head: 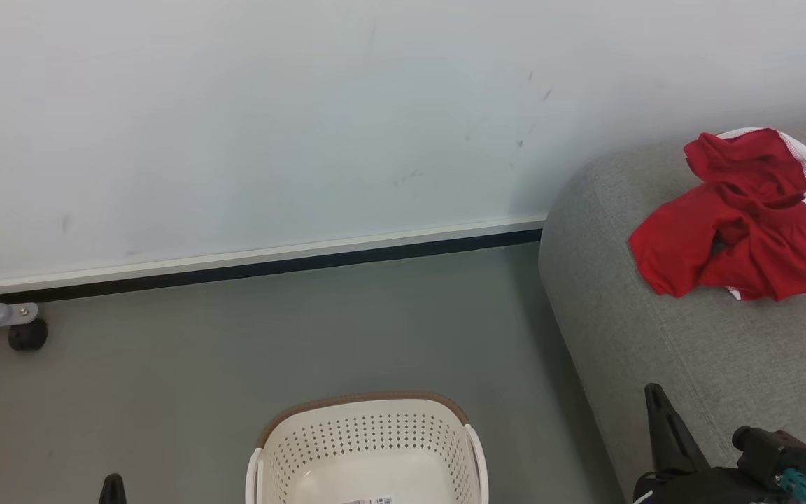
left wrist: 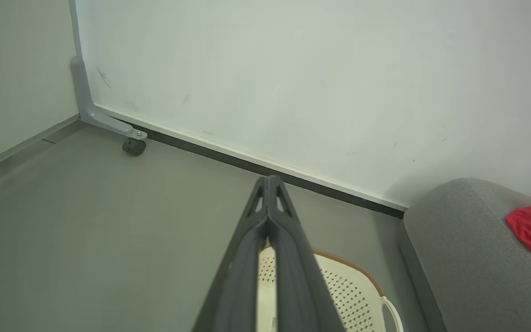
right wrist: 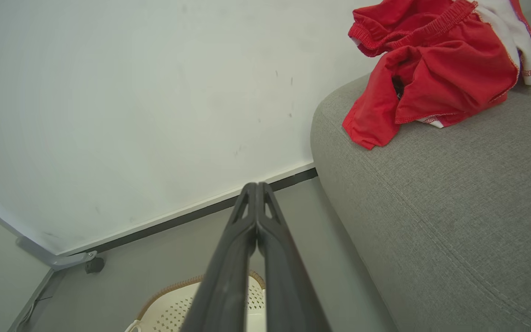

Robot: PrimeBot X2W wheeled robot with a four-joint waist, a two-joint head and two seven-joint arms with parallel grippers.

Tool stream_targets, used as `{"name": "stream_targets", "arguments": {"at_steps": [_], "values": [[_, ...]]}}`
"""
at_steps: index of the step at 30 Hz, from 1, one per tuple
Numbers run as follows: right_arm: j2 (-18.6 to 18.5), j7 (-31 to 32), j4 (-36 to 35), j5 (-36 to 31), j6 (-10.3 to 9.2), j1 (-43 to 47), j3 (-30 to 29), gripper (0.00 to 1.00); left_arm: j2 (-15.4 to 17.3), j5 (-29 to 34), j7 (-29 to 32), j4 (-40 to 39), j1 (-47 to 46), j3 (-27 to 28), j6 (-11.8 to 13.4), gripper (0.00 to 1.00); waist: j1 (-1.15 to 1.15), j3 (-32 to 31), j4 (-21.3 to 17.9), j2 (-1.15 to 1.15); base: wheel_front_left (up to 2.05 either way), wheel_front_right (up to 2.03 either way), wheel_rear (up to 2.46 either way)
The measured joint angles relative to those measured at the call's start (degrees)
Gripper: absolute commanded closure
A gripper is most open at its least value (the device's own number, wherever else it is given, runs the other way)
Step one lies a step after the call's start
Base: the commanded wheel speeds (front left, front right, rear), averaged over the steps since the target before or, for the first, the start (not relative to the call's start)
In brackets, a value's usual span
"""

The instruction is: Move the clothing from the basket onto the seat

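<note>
Dark-fingered left gripper (left wrist: 268, 182) and right gripper (right wrist: 256, 186) nearest, both clenched on nothing. Cream basket (head: 368, 430) next, visible part bare; near half hidden, so 1 leftover garment could go unnoticed. Farther, red clothing (head: 732, 231) heaped on grey seat (head: 690, 357) by its rounded end; might slide off.

The clothing (head: 746, 224) lies on the seat (head: 655, 336), right of the basket (head: 368, 434).
</note>
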Motion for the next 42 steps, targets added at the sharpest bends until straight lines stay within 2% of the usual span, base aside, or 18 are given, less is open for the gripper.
{"name": "stream_targets", "arguments": {"at_steps": [42], "values": [[4.0,9.4,3.4,31.4,6.16,-1.3,-13.2,1.0,-2.2,-32.6,9.4,7.9,-9.9,2.1,-6.1,1.0,0.0,0.4,2.3,0.0,0.0,0.0,0.0]]}}
